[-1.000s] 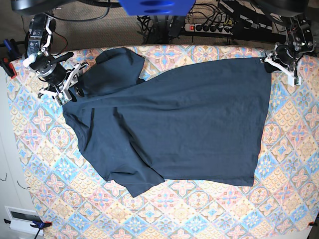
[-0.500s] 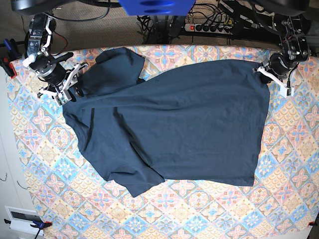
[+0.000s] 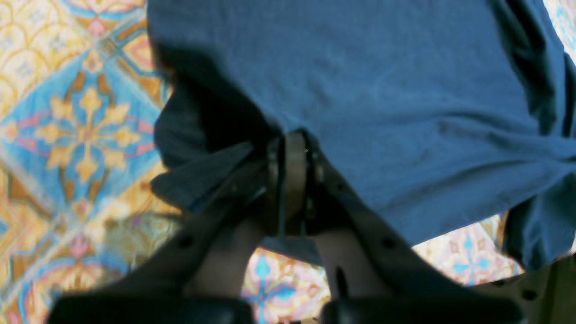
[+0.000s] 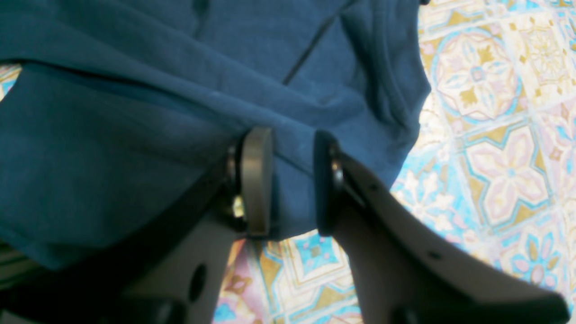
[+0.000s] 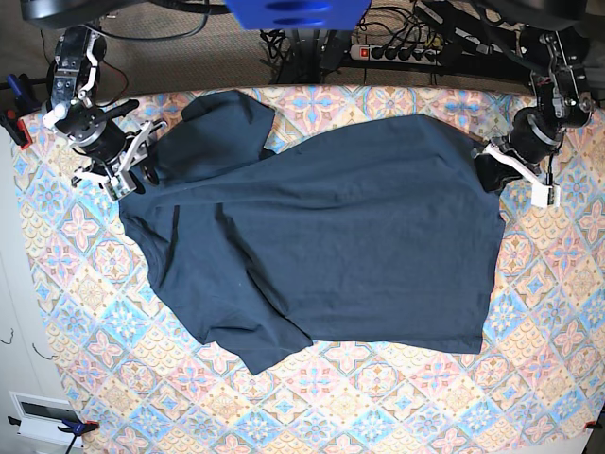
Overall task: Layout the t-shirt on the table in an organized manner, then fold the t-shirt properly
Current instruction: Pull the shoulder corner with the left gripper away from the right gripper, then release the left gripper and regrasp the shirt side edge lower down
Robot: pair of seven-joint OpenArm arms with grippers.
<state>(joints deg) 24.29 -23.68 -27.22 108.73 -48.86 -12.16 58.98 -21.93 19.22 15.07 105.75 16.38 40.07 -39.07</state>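
t-shirt (image 5: 331, 236): lying spread but wrinkled across the table (image 5: 85, 312); one sleeve folding under near the front edge
left gripper (image 3: 288, 153): pinching the shirt's far corner tightly; lifting cloth
right gripper (image 4: 292, 180): standing partly parted astride the shirt's edge

Robot lab bench, patterned table (image 5: 378, 397), power strip (image 5: 397, 52) and cable tangle (image 5: 284, 43) (floor behind)

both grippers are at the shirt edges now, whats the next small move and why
Probably carry the left gripper further in over the shirt, then open it to let the corner go. It is shut on the t-shirt corner, which has bunched inward there, while the right gripper straddles the opposite edge; laying the corner out should flatten the creases.
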